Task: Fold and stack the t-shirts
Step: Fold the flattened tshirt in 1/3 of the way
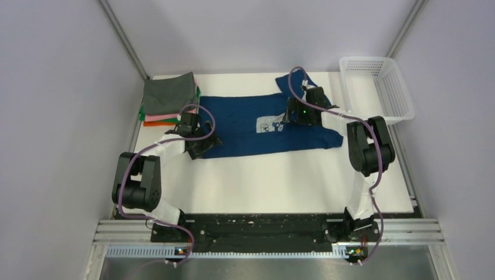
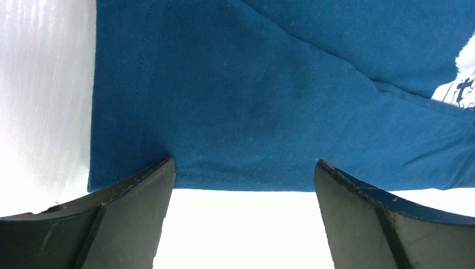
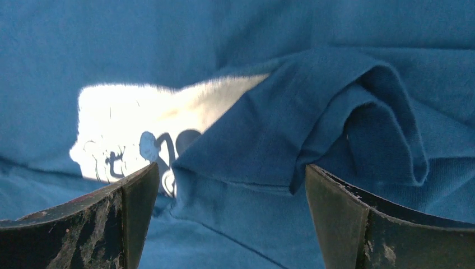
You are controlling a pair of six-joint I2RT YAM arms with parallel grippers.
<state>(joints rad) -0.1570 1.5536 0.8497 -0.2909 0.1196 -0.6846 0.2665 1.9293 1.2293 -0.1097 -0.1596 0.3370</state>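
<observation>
The navy blue t-shirt [image 1: 257, 125] lies spread across the back half of the table, its white chest print [image 1: 269, 123] up. A stack of folded t-shirts [image 1: 169, 99], grey on top over pink, green and orange, stands at the back left. My left gripper [image 1: 201, 143] is open at the shirt's near left corner; in the left wrist view [image 2: 243, 168] the hem [image 2: 235, 179] lies between the fingertips. My right gripper [image 1: 297, 114] is open over the shirt's right part, above a folded-over sleeve [image 3: 313, 123] beside the print [image 3: 134, 129].
A white plastic mesh basket [image 1: 379, 87] stands at the back right corner. Grey walls close in both sides. The white tabletop [image 1: 274, 181] lies between the shirt and the arm bases.
</observation>
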